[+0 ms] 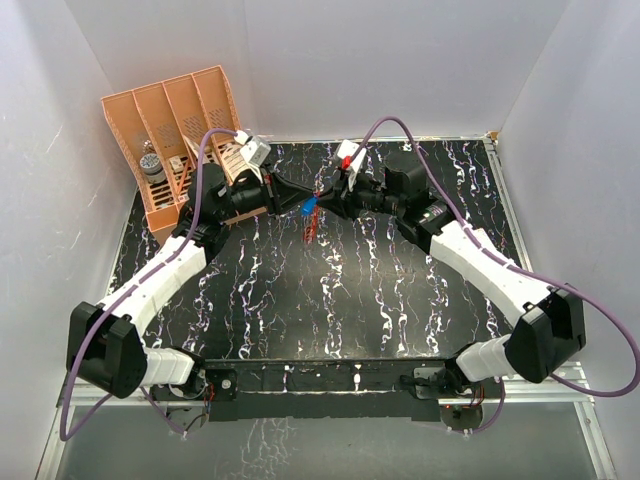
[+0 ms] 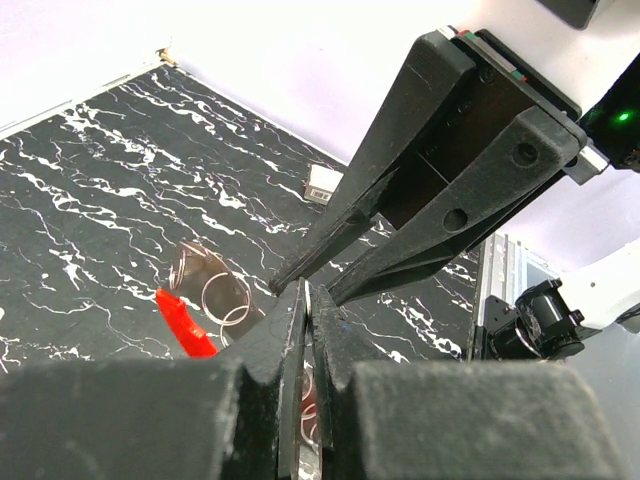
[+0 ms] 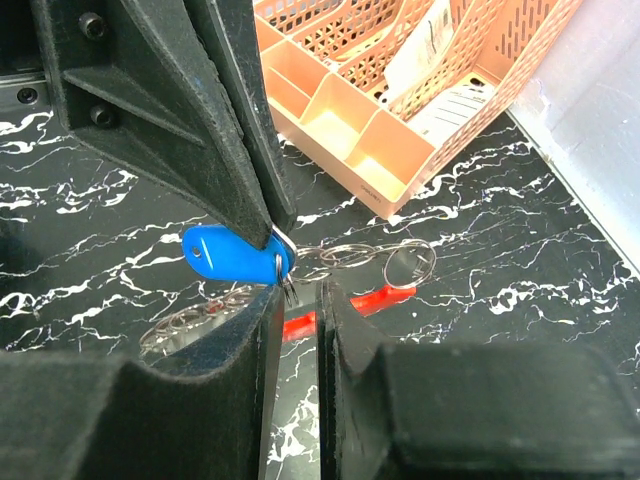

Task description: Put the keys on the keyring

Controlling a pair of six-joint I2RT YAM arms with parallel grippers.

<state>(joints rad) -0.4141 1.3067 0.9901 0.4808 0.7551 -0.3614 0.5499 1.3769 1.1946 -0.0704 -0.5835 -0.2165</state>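
My left gripper is shut on the blue-headed key and holds it above the table's back middle. In the right wrist view the key hangs from its fingers, with a small metal ring at the key's end. In the left wrist view a thin pale edge shows between its jaws. My right gripper faces it tip to tip. Its jaws stand slightly apart at that small ring, holding nothing. A red piece with linked metal rings lies on the table below. I cannot tell whether it is key or keyring.
An orange mesh desk organiser with papers stands at the back left, and shows in the right wrist view. A small white box sits by the back wall. White walls close in the black marbled table.
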